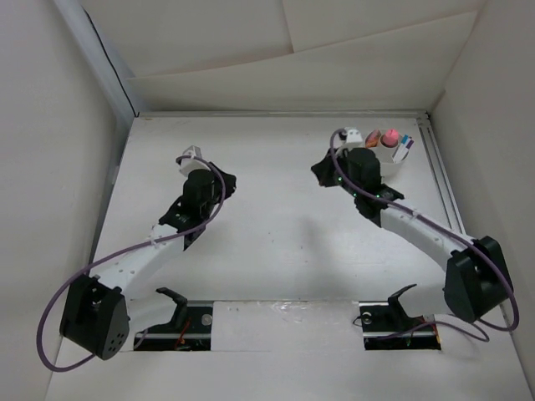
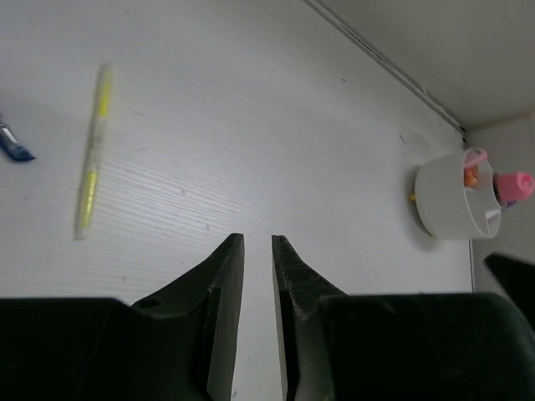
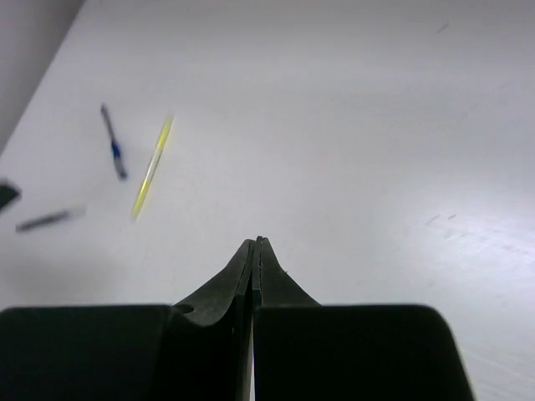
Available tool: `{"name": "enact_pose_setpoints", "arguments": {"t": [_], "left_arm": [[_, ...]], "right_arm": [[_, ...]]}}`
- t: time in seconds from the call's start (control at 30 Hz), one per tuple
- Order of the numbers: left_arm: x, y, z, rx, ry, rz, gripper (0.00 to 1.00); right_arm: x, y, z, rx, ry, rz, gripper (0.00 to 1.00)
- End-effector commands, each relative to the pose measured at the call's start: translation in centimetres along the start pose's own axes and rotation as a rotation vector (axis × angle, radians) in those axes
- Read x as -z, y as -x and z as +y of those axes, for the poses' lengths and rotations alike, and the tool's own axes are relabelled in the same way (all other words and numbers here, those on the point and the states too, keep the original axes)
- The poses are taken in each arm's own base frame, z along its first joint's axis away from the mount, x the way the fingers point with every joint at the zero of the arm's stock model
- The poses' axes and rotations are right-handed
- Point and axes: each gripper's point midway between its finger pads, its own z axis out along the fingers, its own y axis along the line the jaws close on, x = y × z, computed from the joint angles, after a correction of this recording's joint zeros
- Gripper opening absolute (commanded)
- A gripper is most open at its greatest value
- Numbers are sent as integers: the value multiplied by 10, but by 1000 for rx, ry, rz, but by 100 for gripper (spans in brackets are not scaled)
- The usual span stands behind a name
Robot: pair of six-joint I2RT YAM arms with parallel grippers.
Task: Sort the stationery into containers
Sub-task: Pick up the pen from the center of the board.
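The round white cup [image 1: 391, 157] stands at the far right, holding a pink-capped tube [image 1: 389, 136], an orange piece [image 1: 374, 134] and a bluish item [image 1: 405, 144]. It also shows in the left wrist view [image 2: 447, 200] with the pink cap [image 2: 514, 184]. A yellow pen [image 2: 92, 150] and a blue piece [image 2: 12, 144] lie on the table; the right wrist view shows the yellow pen [image 3: 152, 164], a blue pen [image 3: 113, 142] and a dark pen [image 3: 46, 220]. My left gripper [image 2: 257, 238] is slightly open and empty. My right gripper [image 3: 256, 241] is shut and empty, just left of the cup [image 1: 321, 171].
White walls enclose the table on the left, back and right. A raised rail [image 1: 441, 180] runs along the right edge behind the cup. The loose pens do not show in the top view. My left gripper [image 1: 227, 181] is at mid-left of the table.
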Motion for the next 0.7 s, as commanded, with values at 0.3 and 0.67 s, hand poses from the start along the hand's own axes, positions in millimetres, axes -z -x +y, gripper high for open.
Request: {"name": "enact_pose_setpoints", "arguments": {"t": [0.3,0.67], "left_arm": [[-42,63,89,177,382,-127,17],[-95,88,170,278,630,-83,16]], "right_arm": [[-3,-86,68,109,223,215,8],[-9,-106,77,117,280,282,25]]}}
